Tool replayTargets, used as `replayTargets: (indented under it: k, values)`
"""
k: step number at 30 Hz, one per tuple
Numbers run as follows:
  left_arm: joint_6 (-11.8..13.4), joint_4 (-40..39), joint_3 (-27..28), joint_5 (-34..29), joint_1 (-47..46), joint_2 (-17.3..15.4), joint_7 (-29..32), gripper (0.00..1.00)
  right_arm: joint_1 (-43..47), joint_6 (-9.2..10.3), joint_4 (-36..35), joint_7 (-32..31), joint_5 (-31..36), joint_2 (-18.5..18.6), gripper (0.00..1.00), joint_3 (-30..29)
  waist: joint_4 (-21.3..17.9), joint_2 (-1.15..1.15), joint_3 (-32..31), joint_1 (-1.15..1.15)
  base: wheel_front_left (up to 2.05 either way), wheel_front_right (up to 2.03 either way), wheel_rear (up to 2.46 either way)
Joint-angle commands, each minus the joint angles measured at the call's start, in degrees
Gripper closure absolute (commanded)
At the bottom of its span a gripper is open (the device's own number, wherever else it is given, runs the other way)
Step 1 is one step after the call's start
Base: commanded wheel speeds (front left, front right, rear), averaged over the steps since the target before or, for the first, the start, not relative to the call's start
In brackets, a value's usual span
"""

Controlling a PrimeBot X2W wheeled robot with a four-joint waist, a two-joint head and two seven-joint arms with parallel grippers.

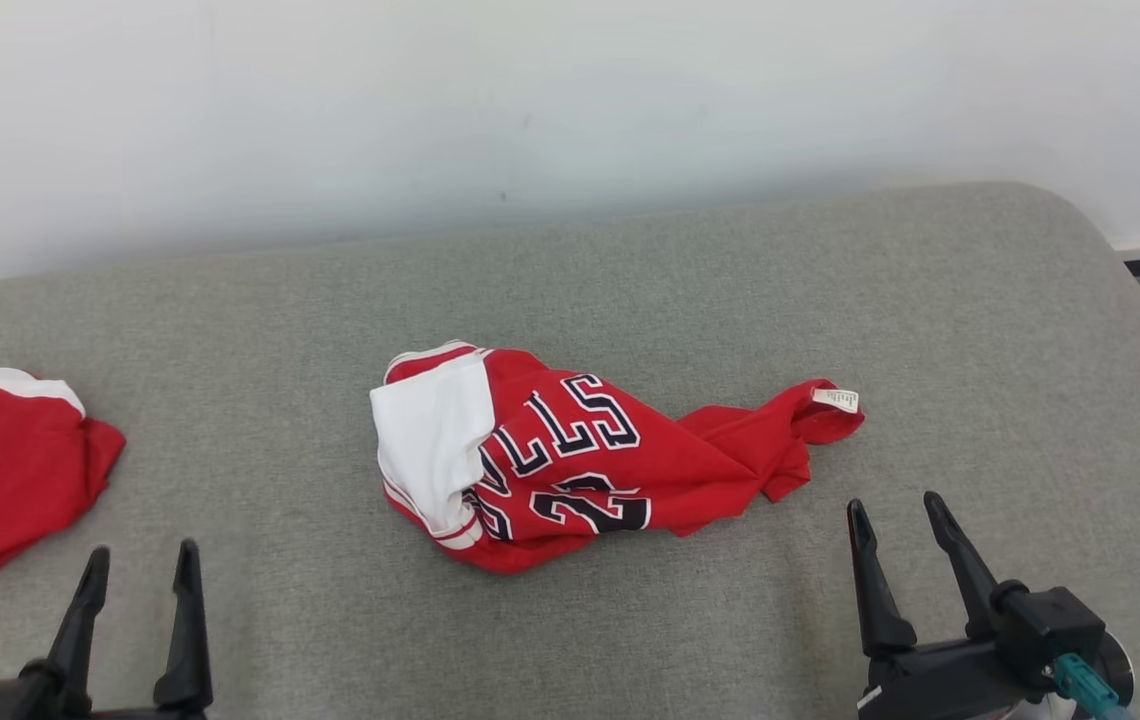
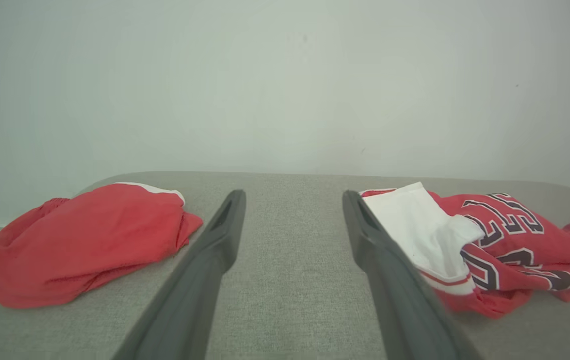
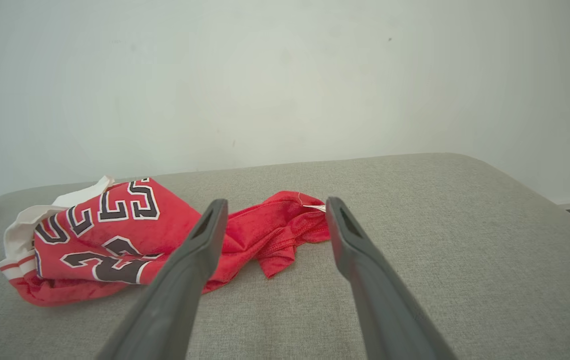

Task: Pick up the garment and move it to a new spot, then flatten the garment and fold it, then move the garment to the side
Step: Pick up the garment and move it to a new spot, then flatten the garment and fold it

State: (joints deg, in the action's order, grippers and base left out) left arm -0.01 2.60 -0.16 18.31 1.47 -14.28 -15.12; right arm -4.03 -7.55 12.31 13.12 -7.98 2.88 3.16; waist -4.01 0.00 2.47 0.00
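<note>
Two garments lie on the grey padded surface in front of a pale wall. The task's garment is a red jersey with dark, white-edged lettering. It sits crumpled near the middle of the surface, with a white panel bunched at its left end and a thin red tail trailing to the right, where a small white label shows. The second red garment, trimmed in white, is heaped at the far left edge, well apart from the jersey. There are two grippers, both low at the near side with their fingers pointing away from the robot. The left gripper is at the lower left, between the two garments in the sideways sense. Its fingers are spread and released, with nothing in them, and in the left wrist view bare grey cloth lies between them. The right gripper is at the lower right, near the jersey's tail but apart from it, and it too is spread wide and empty. In the right wrist view the red tail lies beyond its fingertips, framed in the gap between them.
</note>
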Motion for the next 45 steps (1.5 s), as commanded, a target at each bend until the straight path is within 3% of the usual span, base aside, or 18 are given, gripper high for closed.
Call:
replayTargets:
  k: [1,14,28,34,40,45]
  values:
    - [-0.2,0.1,0.4,-0.4,0.8,0.1,0.0,0.0,0.9,0.12,-0.1,-0.1,-0.2,0.0,0.0,0.0,0.4,0.0,-0.4,0.0,0.0,0.0,0.0]
    - [-4.0,2.2,5.1,-3.9,3.1,5.0,0.0,0.0,2.6,0.12,-0.8,-0.9,-1.1,0.0,0.0,1.0,1.7,0.0,-1.9,0.0,0.0,0.0,0.0]
    - [-6.1,3.7,7.1,-6.5,1.2,6.9,-0.1,0.0,2.9,0.12,-0.9,-1.0,-1.1,0.0,0.0,1.0,1.3,0.0,-1.7,0.0,0.0,0.0,0.0]
    - [-7.0,5.0,5.5,-6.3,-4.1,5.1,-0.1,0.0,1.4,0.12,-0.8,-0.7,-1.2,0.0,0.0,1.4,0.7,0.0,-0.3,0.0,0.0,0.0,0.0]
    - [-7.5,7.5,1.7,-4.0,-15.0,0.3,0.7,0.0,-0.2,0.12,-0.6,-0.2,-1.9,0.0,0.0,1.9,-1.6,0.0,2.4,0.0,0.0,0.0,0.0]
    - [-7.4,9.2,-5.7,1.7,-25.7,-5.1,5.0,0.0,-1.9,0.12,0.1,0.6,-2.5,0.0,0.0,1.8,-4.1,0.0,5.4,0.0,0.0,0.0,0.0]
